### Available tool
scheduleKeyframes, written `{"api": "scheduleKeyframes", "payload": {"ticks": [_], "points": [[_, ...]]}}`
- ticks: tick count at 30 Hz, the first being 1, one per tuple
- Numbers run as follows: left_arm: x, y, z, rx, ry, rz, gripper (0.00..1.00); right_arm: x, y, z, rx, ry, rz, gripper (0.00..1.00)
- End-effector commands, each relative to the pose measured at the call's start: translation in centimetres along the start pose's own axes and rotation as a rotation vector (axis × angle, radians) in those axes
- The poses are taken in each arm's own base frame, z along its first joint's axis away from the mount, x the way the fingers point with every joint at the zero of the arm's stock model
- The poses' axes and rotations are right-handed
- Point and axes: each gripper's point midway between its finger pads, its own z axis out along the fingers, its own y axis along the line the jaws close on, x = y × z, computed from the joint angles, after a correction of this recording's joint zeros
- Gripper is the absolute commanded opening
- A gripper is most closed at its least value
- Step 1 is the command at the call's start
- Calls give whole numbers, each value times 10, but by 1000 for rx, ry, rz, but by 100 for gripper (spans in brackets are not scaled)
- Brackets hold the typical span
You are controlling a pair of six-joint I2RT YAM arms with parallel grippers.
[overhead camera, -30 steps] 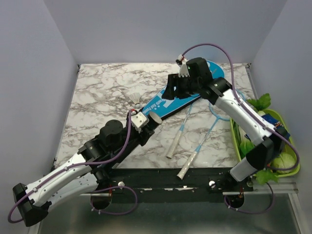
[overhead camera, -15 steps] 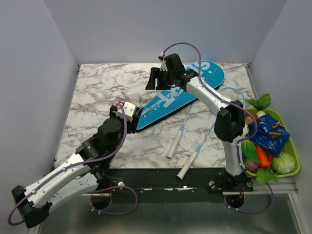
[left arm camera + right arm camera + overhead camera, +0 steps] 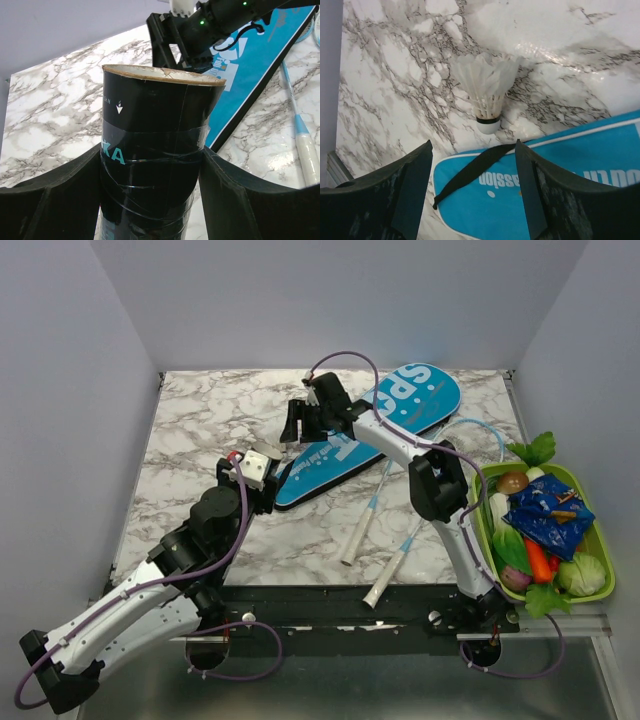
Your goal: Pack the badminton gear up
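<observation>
The left hand (image 3: pixel 152 192) is clamped on a black tube (image 3: pixel 155 115). The right hand (image 3: pixel 472 150), fingers apart, hovers over a white shuttlecock (image 3: pixel 486 92) on the counter (image 3: pixel 200 420), far-left of the cyan bag (image 3: pixel 320 468). The rackets (image 3: pixel 356 538) lie near-right of it.

A marble bench (image 3: pixel 200 420) fills the frame, with a long cyan bag (image 3: pixel 330 462) slanting from the centre to the upper right, white letters on its wide end. Two light-blue rackets (image 3: pixel 362 525) (image 3: pixel 395 565) lie just below it, handles toward the lower centre. The left arm (image 3: pixel 150 590) rises from the lower left, its tool (image 3: pixel 268 478) at the bag's narrow end. The right arm (image 3: pixel 462 540) crosses the bag, its tool (image 3: pixel 298 425) at upper centre. A green tray (image 3: pixel 603 540) of toy vegetables sits at the right edge
</observation>
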Motion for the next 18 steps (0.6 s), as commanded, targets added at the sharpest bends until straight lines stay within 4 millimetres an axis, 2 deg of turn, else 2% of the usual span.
{"api": "scheduleKeyframes", "payload": {"ticks": [1, 7, 13, 18], "points": [[20, -10, -1, 23, 59, -104, 0, 1, 12, 22, -26, -19, -11, 75], [18, -14, -2, 49, 52, -109, 0, 16, -2, 40, 21, 0, -3, 75], [15, -16, -3, 67, 40, -117, 0, 20, 0, 50, 63, -12, -37, 75], [14, -19, -4, 82, 36, -124, 0, 25, -8, 58, 106, -13, -50, 75]]}}
